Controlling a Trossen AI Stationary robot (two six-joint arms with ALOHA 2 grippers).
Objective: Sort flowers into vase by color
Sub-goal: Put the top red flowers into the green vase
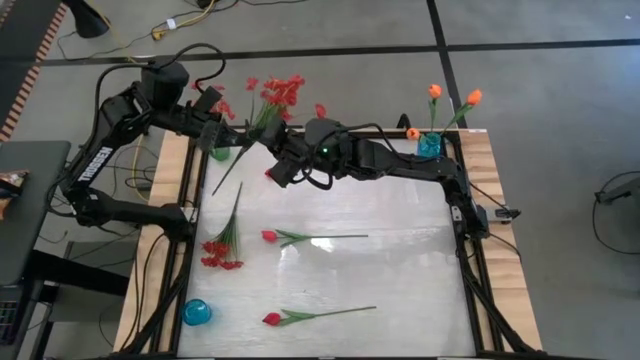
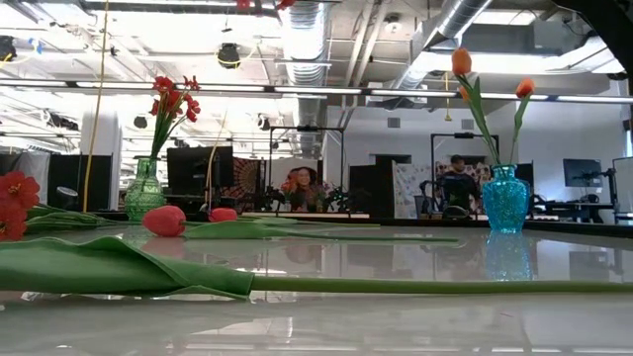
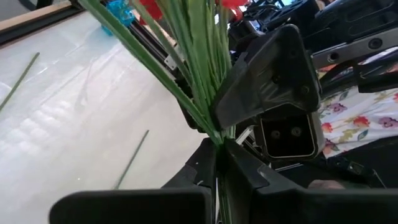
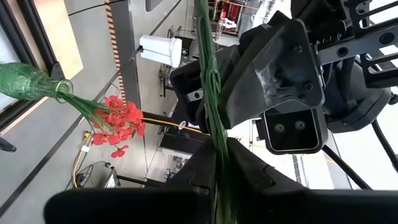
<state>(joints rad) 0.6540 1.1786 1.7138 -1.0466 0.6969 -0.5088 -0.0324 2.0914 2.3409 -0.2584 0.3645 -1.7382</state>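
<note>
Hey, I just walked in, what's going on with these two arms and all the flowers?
Both arms meet at the table's far left, by the green vase that already holds a red spray. The left tool is shut on a bunch of green stems, and the right tool pinches the same stems, mid-handover. Orange tulips stand in the blue vase. Another spray and three tulips lie on the table.

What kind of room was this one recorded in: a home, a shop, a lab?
Most likely a lab or open workshop. The low view shows exposed ceiling ducts, computer monitors and a person at a desk behind the table. From above, cables trail across a bare floor.
</note>
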